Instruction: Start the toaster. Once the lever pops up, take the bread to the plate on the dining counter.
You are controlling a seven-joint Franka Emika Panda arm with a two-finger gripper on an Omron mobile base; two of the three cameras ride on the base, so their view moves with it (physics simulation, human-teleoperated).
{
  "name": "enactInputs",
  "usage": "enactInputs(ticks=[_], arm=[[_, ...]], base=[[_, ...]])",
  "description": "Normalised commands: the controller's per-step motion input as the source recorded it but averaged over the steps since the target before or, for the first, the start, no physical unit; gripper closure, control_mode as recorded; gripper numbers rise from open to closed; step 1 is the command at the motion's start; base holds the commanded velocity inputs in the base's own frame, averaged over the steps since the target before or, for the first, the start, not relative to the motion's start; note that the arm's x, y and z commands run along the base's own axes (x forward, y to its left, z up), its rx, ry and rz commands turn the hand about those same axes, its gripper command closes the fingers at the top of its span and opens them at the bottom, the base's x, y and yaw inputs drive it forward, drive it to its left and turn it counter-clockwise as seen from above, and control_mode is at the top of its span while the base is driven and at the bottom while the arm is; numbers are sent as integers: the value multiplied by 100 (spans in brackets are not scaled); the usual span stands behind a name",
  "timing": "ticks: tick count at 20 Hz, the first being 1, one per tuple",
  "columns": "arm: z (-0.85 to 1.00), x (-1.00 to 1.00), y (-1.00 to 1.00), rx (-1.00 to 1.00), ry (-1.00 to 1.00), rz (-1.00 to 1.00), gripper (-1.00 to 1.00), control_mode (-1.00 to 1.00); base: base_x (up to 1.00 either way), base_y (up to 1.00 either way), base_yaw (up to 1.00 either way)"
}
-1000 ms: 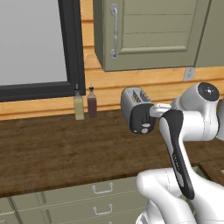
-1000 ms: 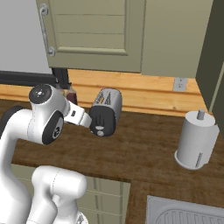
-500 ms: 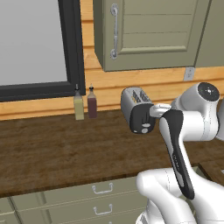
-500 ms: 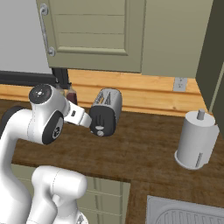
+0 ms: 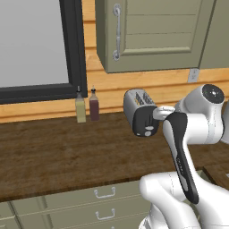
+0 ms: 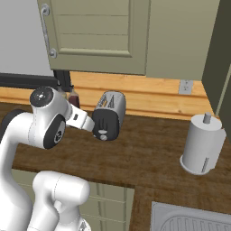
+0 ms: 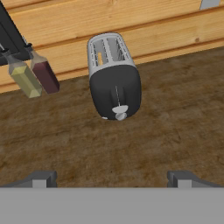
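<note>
1. At far left, a dark-framed window (image 5: 36, 44) is sitting above the wood-plank back wall.
2. Two bottles are standing side by side against that wall: a pale olive bottle (image 5: 80, 107) on the left, a dark red bottle (image 5: 94, 105) just beside it on the right. In the hand view they are showing as the olive one (image 7: 24, 78) and the red one (image 7: 43, 74), both left of the toaster.
3. The toaster (image 5: 139, 112) is standing on the dark wood bench (image 5: 53, 152), close to the back wall, its black end panel facing the near side. Right base view is showing it (image 6: 108, 115) upright, with a small pale knob low on the panel.
4. In the hand view the toaster (image 7: 114, 78) is sitting centre frame, top slots facing up; something pale orange-tan is showing inside the left slot, too small to name with confidence.
5. The pincer (image 7: 111, 180) is hovering on the near side of the toaster, apart from it, its jaws spread wide and holding nothing; one fingertip (image 7: 41, 179) is rising at left, the other at right.
6. An olive wall cabinet (image 5: 152, 33) is hanging above the toaster.
7. At right, a paper towel roll on a stand (image 6: 203, 144) is standing on the bench, well apart from the toaster.
8. A sink edge (image 6: 189, 219) is showing at near right.
</note>
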Motion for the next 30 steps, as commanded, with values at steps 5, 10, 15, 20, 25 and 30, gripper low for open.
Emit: enactInputs(ticks=[5, 10, 15, 20, 25, 30], arm=[[0, 0, 0, 0, 0, 0, -100, -100], [0, 0, 0, 0, 0, 0, -100, -100], [0, 0, 0, 0, 0, 0, -100, -100], [0, 0, 0, 0, 0, 0, -100, -100], [0, 0, 0, 0, 0, 0, -100, -100], [0, 0, 0, 0, 0, 0, -100, -100]], base=[[0, 0, 0], [0, 0, 0], [0, 0, 0], [0, 0, 0], [0, 0, 0], [0, 0, 0]])
